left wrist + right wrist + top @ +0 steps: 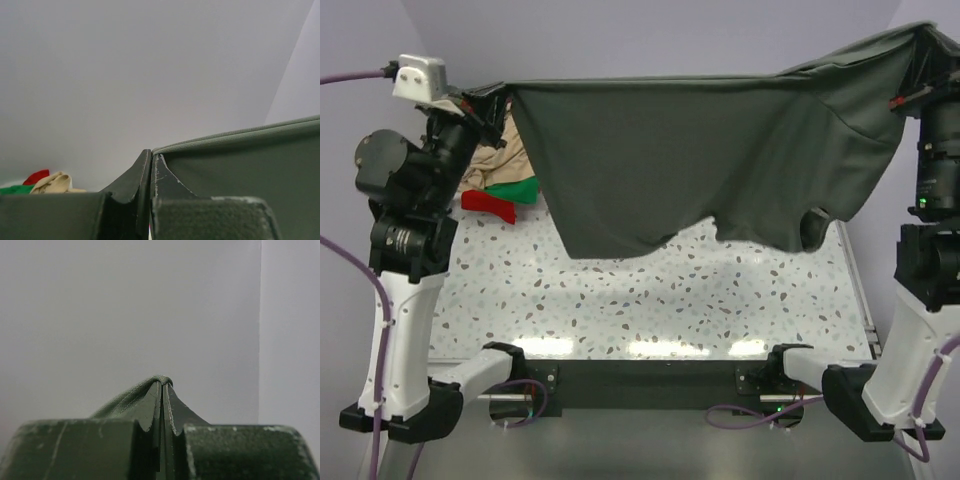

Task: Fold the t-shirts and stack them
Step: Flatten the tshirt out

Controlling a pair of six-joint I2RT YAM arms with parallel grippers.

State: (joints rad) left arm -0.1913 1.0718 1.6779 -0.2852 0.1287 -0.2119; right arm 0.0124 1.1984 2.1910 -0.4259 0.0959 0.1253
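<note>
The large dark grey t-shirt (700, 160) hangs spread in the air between my two grippers, its lower edge above the speckled table (650, 300). My left gripper (502, 97) is shut on its upper left hem; the hem (235, 135) runs off to the right from my closed fingertips (150, 157). My right gripper (925, 40) is shut on the upper right corner, where cloth (135, 395) is pinched at the tips (163, 385). Beige (500, 160), green (515, 190) and red (488, 205) t-shirts lie crumpled at the back left of the table.
The table's right edge has a metal rail (860, 290). The arm bases (650, 380) sit at the near edge. A plain grey wall fills the background of both wrist views.
</note>
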